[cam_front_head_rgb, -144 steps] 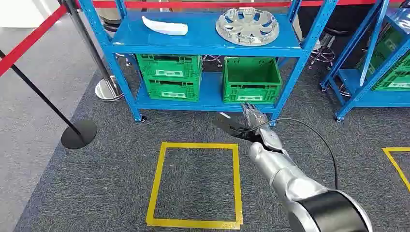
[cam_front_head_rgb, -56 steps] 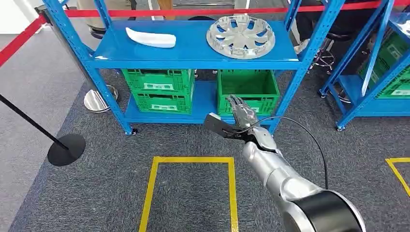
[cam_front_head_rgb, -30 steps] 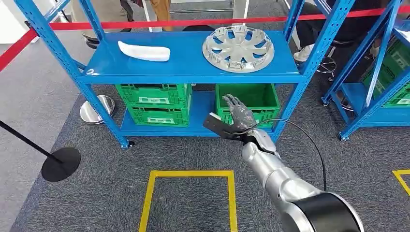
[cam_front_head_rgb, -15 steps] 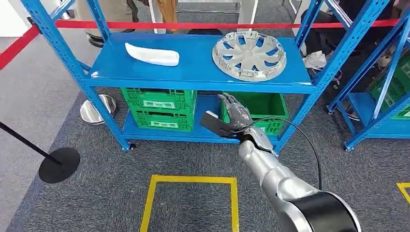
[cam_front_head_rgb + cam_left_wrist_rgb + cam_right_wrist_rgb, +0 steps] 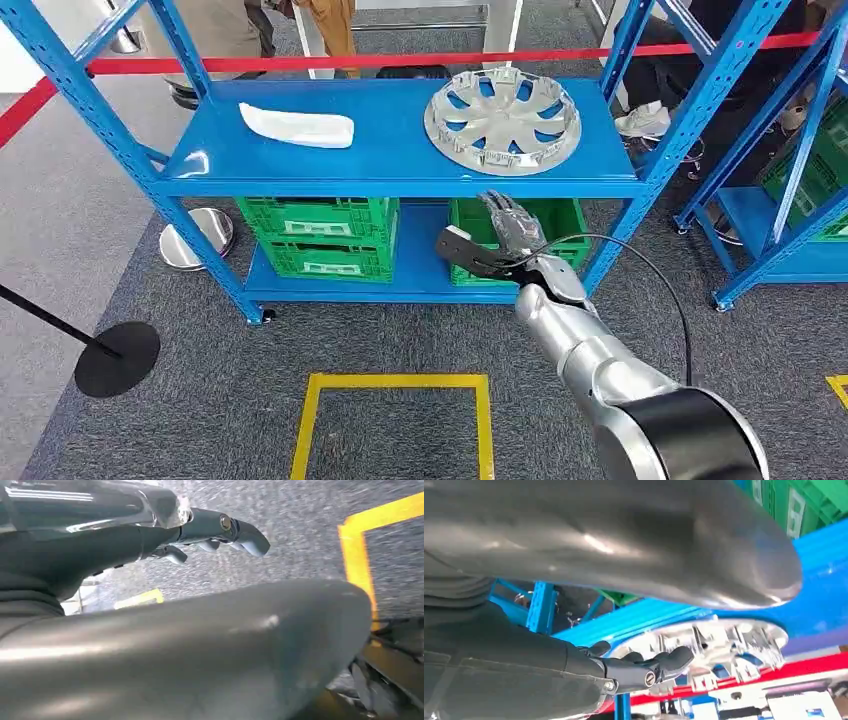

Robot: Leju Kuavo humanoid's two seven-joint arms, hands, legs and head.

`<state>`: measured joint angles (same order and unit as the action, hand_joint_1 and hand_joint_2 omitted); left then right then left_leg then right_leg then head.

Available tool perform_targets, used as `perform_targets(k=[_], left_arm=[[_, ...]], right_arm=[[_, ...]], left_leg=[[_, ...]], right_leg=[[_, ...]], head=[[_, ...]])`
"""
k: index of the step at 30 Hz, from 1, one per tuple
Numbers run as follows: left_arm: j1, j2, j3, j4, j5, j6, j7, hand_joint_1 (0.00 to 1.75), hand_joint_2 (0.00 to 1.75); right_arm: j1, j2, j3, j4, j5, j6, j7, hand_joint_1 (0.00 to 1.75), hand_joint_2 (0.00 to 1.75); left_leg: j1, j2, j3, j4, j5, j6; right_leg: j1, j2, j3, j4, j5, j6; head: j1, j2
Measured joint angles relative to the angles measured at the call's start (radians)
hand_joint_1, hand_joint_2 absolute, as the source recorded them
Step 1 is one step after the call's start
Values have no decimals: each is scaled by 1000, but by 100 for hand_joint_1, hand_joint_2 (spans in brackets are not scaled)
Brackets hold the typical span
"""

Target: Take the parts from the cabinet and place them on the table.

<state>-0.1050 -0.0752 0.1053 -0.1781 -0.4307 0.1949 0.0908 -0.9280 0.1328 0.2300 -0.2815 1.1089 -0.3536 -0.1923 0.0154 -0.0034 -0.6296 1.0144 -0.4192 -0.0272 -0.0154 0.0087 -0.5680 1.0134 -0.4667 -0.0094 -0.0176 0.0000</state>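
Looking down from the head view, the right hand [image 5: 505, 238] hangs empty with fingers spread before the blue shelf [image 5: 400, 165], just below its front edge, where the silver hubcap [image 5: 502, 107] and a white part [image 5: 296, 124] lie well apart above green crates [image 5: 320, 236]. The left wrist view shows the left hand [image 5: 215, 532] with fingers loosely curled, holding nothing, over grey carpet [image 5: 300, 540]. The right wrist view shows the right hand's fingers [image 5: 669, 662] close under the hubcap's rim.

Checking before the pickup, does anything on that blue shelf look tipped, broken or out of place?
Nothing stands out. The silver hubcap and the white part lie flat on the blue shelf, apart from each other, and the right hand hangs below, holding nothing.
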Motion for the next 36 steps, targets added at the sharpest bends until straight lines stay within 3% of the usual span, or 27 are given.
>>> perform_targets(k=[1, 4, 6, 7, 8, 10, 11, 12, 13, 15, 16, 18, 20, 21, 22, 23, 25, 26, 27, 28, 30, 31, 32, 33, 36], left_arm=[[-3, -3, 0, 0, -1, -2, -1, 0, 0], [-5, -6, -7, 0, -14, -6, -3, 0, 0], [-3, -6, -11, 0, -20, -8, -2, 0, 0], [-4, -6, -11, 0, -21, -9, -1, 0, 0], [-3, -6, -13, 0, -22, -10, 0, 0, 0], [-1, -3, -16, 0, -34, -17, 10, 0, 0], [3, -2, -18, 0, -38, -16, 14, 0, 0], [6, -1, -19, 0, -38, -12, 18, 0, 0], [12, -1, -18, 0, -34, -6, 20, 0, 0], [19, -2, -18, 0, -13, -3, 16, 0, 0], [21, -4, -17, 0, -9, -3, 12, 0, 0], [19, -8, -16, 0, -9, -5, 2, 0, 0], [20, -16, -15, 0, 2, -1, -6, 0, 0], [19, -17, -14, 0, 2, 0, -10, 0, 0], [20, -19, -14, 0, 2, 0, -13, 0, 0], [20, -22, -14, 0, 1, 0, -14, 0, 0], [19, -23, -14, 0, -3, -5, -14, 0, 0], [19, -23, -14, 0, -6, -5, -14, 0, 0], [20, -24, -14, 0, -8, -5, -14, 0, 0], [22, -24, -14, 0, -8, -5, -14, 0, 0], [22, -23, -14, 0, -9, -5, -14, 0, 0], [23, -23, -14, 0, -9, -5, -14, 0, 0], [21, -24, -14, 0, -9, -5, -14, 0, 0], [21, -23, -14, 0, -9, -5, -13, 0, 0], [26, -24, -14, 0, -11, -5, -9, 0, 0]], right_arm=[[-4, -3, 0, 0, -2, 0, 0, 0, 0], [-6, -9, 0, 0, -13, -2, -5, 0, 0], [-6, -13, -1, -2, -14, -5, -5, 0, 0], [-9, -17, -1, -2, -11, -9, -5, 0, 0], [-9, -18, -1, -2, -5, -14, -2, 0, 0], [-2, -22, 2, -1, 34, -35, 22, 0, 0], [3, -26, 8, 0, 51, -40, 37, 0, 0], [4, -28, 14, 2, 66, -40, 53, 0, 0], [2, -29, 18, 3, 74, -40, 63, 0, 0], [-8, -35, 30, 3, 104, -32, 88, 0, 0], [-14, -37, 37, 3, 112, -26, 94, 0, 0], [-26, -37, 48, 3, 121, -12, 103, 0, 0], [-33, -43, 51, 3, 122, -5, 109, 0, 0], [-37, -44, 53, 2, 129, -2, 113, 0, 0], [-43, -45, 59, 2, 134, -2, 115, 0, 0], [-47, -45, 62, 2, 135, -3, 116, 0, 0], [-45, -45, 63, 3, 129, -5, 114, 0, 0], [-41, -45, 64, 3, 129, -5, 113, 0, 0], [-37, -46, 64, 3, 129, -6, 113, 0, 0], [-34, -46, 65, 3, 129, -9, 113, 0, 0], [-33, -47, 65, 3, 127, -15, 111, 0, 0], [-33, -47, 65, 3, 127, -19, 109, 0, 0], [-34, -47, 65, 3, 126, -23, 107, 0, 0], [-34, -47, 64, 3, 125, -23, 106, 0, 0], [-33, -46, 65, 2, 122, -23, 105, 0, 0]], left_leg=[[-6, -3, 20, -19, -16, 5], [-11, -6, 14, -9, -24, 28], [-4, -5, 25, -15, -24, 42], [-4, -5, 29, -15, -29, 50], [-4, -4, 32, -15, -32, 54], [-6, -4, 36, -15, -37, 60], [-7, -6, 40, -14, -41, 60], [-8, -7, 46, -14, -45, 60], [-9, -8, 52, -14, -50, 59], [-10, -9, 69, -14, -62, 53], [-11, -9, 70, -14, -67, 48], [-15, -8, 68, -12, -73, 37], [-12, -8, 73, -17, -77, 27], [-11, -8, 70, -14, -84, 20], [-12, -6, 62, 11, -97, 14], [-10, -6, 31, 73, -128, 10], [-6, -4, -66, 242, -188, 3], [-5, -4, -101, 293, -196, 1], [-5, -2, -117, 300, -179, 1], [-5, -2, -107, 261, -144, 1], [-4, -1, -30, 84, -39, 3], [-4, 1, 6, 5, -7, 5], [-10, 0, 22, -14, -28, 8], [-10, -3, 22, -11, -27, 20], [-10, -3, 27, -14, -30, 41]], right_leg=[[8, 2, -3, 4, -6, 8], [4, 2, 2, -5, -9, 21], [1, 1, 3, 3, -20, 34], [2, 0, -13, 42, -37, 37], [2, 0, -48, 110, -67, 39], [2, 0, -143, 276, -122, 41], [2, 0, -179, 324, -122, 40], [2, 0, -185, 315, -98, 36], [2, 0, -168, 262, -59, 31], [4, -1, -90, 74, 45, 18], [6, -2, -66, 18, 54, 13], [11, -1, -57, 7, 43, 15], [14, 0, -56, 8, 37, 6], [3, 0, -48, 2, 40, 1], [2, 0, -44, 0, 37, -4], [1, 0, -40, 0, 34, -9], [2, 0, -36, 0, 28, -13], [2, 0, -34, 1, 25, -13], [2, 0, -29, 1, 21, -12], [1, 0, -23, 1, 17, -10], [-1, 1, -6, 1, 6, -5], [0, 1, -1, 0, 1, 1], [9, 2, -3, 3, -4, 8], [7, 4, -4, 1, -5, 12], [3, 4, 6, -6, -10, 29]], head=[[-2, 0], [1, 0], [1, 0], [7, 0], [7, 0], [7, 0], [6, 0], [7, 0], [7, 0], [7, 0], [7, 0], [5, 0], [5, 0], [5, 0], [4, 0], [-2, 0], [-1, 0], [-3, 0], [-1, 0], [-3, 0], [-2, 0], [-2, 0], [-3, 0], [-1, 0], [-1, 0]])
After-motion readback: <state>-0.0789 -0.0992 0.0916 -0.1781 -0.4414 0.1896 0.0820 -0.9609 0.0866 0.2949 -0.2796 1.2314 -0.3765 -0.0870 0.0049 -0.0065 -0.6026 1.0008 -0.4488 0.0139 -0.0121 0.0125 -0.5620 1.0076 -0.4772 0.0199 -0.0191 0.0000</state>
